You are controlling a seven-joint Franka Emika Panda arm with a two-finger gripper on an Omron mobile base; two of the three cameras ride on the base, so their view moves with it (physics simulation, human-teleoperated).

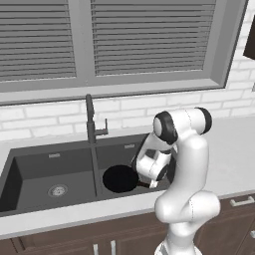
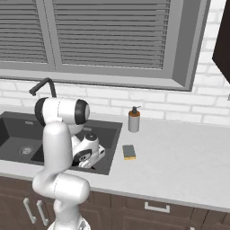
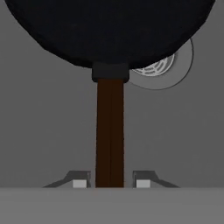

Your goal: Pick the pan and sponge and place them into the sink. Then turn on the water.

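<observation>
Pan (image 1: 119, 178): you find it in the right basin of the sink (image 1: 30, 167), partly over the drain (image 3: 168, 70), its brown handle running between the fingers (image 3: 79, 183), which stand slightly apart on either side without touching it. Sponge (image 2: 129, 152): you see it on the counter (image 2: 179, 157), just right of the sink, near a soap dispenser (image 2: 134, 119).

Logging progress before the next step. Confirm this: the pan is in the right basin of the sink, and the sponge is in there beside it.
Wrong about the sponge. The right base view shows it on the counter, right of the sink, near the soap bottle. The pan is in the right basin, as stated.
</observation>
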